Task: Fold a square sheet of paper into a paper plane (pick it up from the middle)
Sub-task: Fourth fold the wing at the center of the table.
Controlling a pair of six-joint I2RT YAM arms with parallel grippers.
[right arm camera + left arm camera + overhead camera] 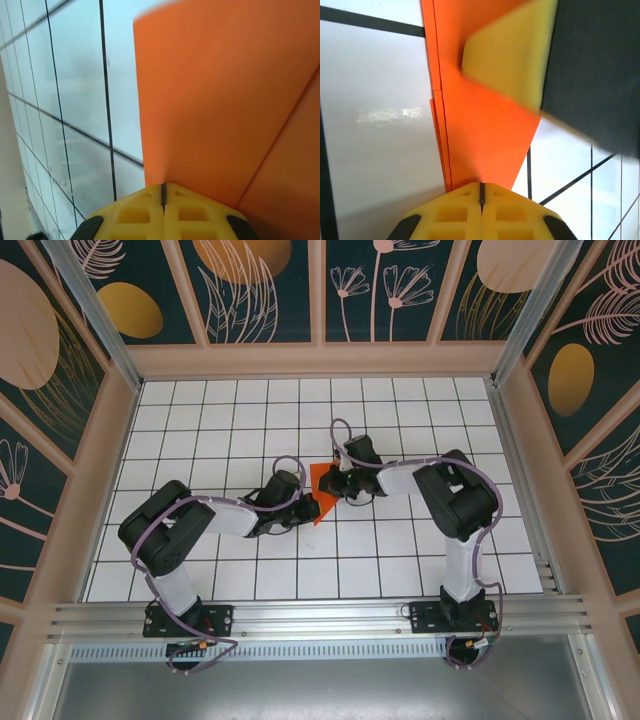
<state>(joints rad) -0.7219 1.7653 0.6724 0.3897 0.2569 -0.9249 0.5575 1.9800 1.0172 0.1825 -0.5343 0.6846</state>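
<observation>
I see the orange paper (321, 498) at the middle of the white tiled table (200, 420), caught between my two grippers. It is no longer a flat square. From above it reads as a narrow, pointed wedge, widest toward the table's far side and tapering toward the near edge. It is bright, plain orange with a matte, smooth face.

In the left wrist view the paper (485, 130) narrows toward my fingertips. Along its left edge several thin layers are stacked, each edge sharp and straight. In the right wrist view the paper (215, 110) rises as a broad sheet, with one crisp diagonal crease across its lower right.

The left gripper (298, 504), just left of the table's centre, is clenched. Its yellow, ribbed fingers (455, 215) meet in a hairline seam with the paper's narrow end caught at the tips.

The right gripper (337, 483), just right of the table's centre and slightly farther back, is likewise clamped tight, with the paper running into the seam of its jaws (163, 189). One of its yellow pads (510, 55) lies against the paper's upper part.

The table is glossy white, ruled with thin black grid lines. The wall panels (260, 290) beyond the table's far edge are dark teal with golden ovals and pale line-drawn leaves.
</observation>
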